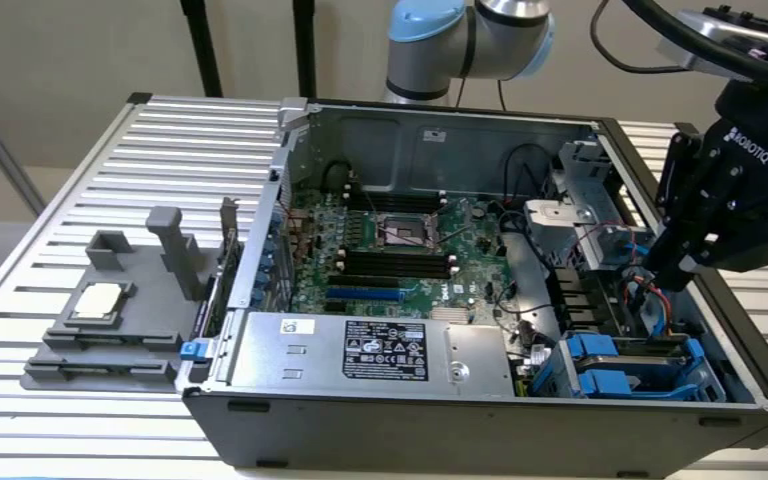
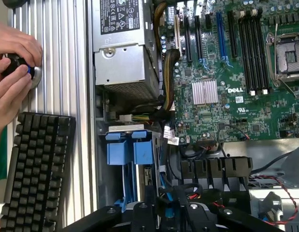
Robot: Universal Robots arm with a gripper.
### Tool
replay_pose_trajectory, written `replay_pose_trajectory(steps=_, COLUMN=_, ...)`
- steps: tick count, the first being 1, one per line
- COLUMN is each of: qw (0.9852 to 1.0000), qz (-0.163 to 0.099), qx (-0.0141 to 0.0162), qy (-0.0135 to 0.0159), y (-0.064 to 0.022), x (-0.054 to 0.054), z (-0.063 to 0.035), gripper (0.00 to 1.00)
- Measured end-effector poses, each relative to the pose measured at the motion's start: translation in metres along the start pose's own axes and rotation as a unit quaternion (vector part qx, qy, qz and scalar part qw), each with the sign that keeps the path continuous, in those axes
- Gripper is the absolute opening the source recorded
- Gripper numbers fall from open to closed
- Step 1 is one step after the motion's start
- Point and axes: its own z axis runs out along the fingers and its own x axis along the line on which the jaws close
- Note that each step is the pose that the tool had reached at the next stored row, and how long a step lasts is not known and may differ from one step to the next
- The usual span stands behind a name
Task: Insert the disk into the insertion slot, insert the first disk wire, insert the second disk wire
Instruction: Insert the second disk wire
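Note:
The disk [image 1: 614, 362], in its bright blue carrier, sits inside the insertion slot [image 1: 699, 378] at the case's front corner on the exterior view's right. Its blue carrier tabs [image 2: 130, 147] also face the wrist camera. My black gripper [image 1: 659, 268] reaches down into the case just behind the disk, close to the side wall. A thin blue disk wire [image 1: 644, 296] runs from under the fingers toward the disk. In the wrist view the gripper [image 2: 168, 207] has its two fingers closed in around that blue wire [image 2: 164, 194] and a dark plug end. The plug itself is mostly hidden.
The grey power-supply box [image 1: 357, 350] fills the case front beside the disk. The motherboard [image 1: 398, 250] lies behind it. A grey fixture [image 1: 104, 310] holding a chip sits on the slatted table. A person's hands [image 2: 14, 67] and a keyboard [image 2: 38, 169] are outside the case. Red-black wires [image 2: 275, 189] pass nearby.

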Motion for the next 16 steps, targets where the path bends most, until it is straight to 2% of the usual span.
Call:
replay_pose_trajectory(steps=4, qw=1.0000, qz=0.001, qx=0.0007, qy=0.0067, y=0.0011, x=-0.0097, z=-0.0014, gripper=0.29)
replay_pose_trajectory(steps=8, qw=0.9999, qz=0.002, qx=0.0014, qy=0.0145, y=0.0013, x=-0.0113, z=-0.0016, gripper=0.27)
replay_pose_trajectory(steps=9, qw=0.9999, qz=0.002, qx=0.0015, qy=0.0159, y=0.0012, x=-0.0113, z=-0.0015, gripper=0.16)
replay_pose_trajectory(steps=13, qw=0.9999, qz=0.002, qx=0.0016, qy=0.0171, y=0.0012, x=-0.0110, z=-0.0016, gripper=0.16)
replay_pose_trajectory(steps=16, qw=0.9999, qz=0.002, qx=0.0029, qy=0.0162, y=0.0035, x=-0.0058, z=0.0001, gripper=0.16)
